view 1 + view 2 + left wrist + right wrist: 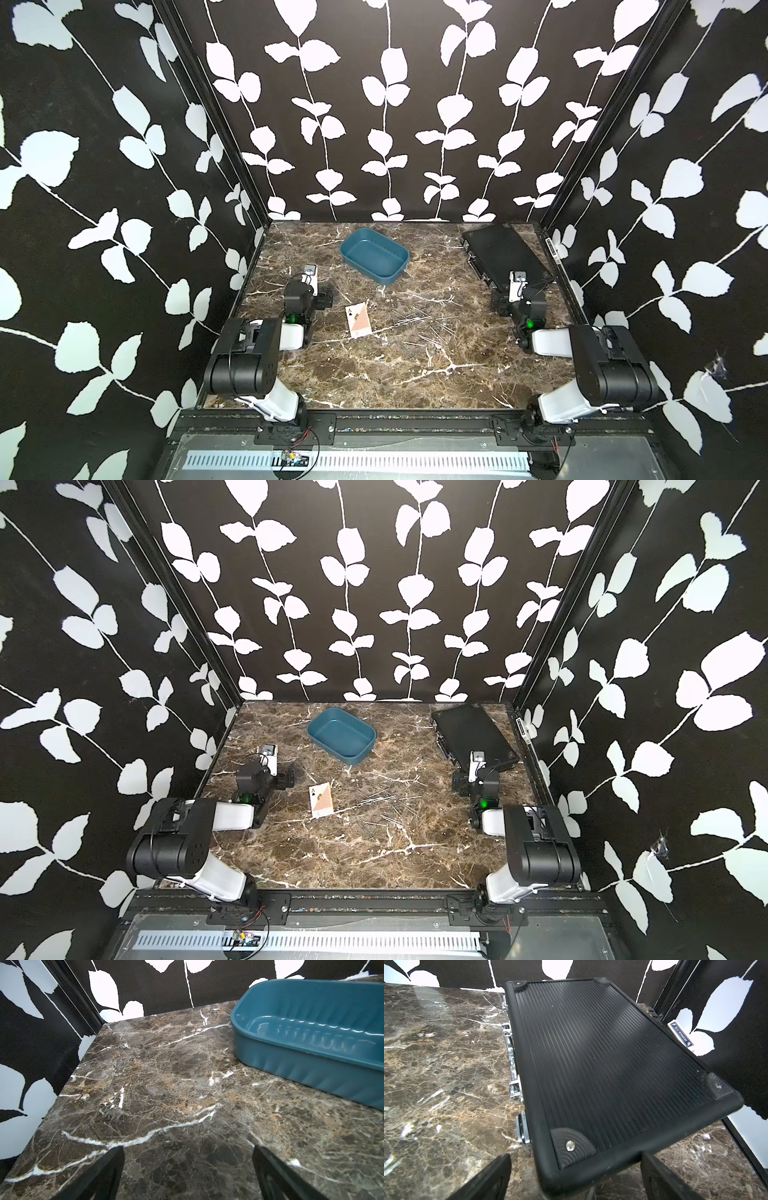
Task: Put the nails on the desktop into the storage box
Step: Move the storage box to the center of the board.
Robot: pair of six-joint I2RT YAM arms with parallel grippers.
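Between the two folded arms, near the middle of the desktop [374, 374], the nails [417, 328] lie in a loose scatter. None is in the storage box [374, 258], which stands empty farther back and a little to their left. Their long axes are mixed: several run roughly left to right, others slant, and some cross. A playing card [358, 321] lies just left of the scatter.

The left gripper [189, 1153] has its jaws wide apart over bare marble, holding nothing. The right gripper [576, 1157] is equally spread and empty, with the near end of a black ribbed case [612, 1053] just ahead of it.

Both face the far wall, so the nails lie nearer and inward: to the right of the left gripper, to the left of the right one. In both top views the right arm looks slightly closer to them. Whichever arm goes should set its jaws across a nail's length.
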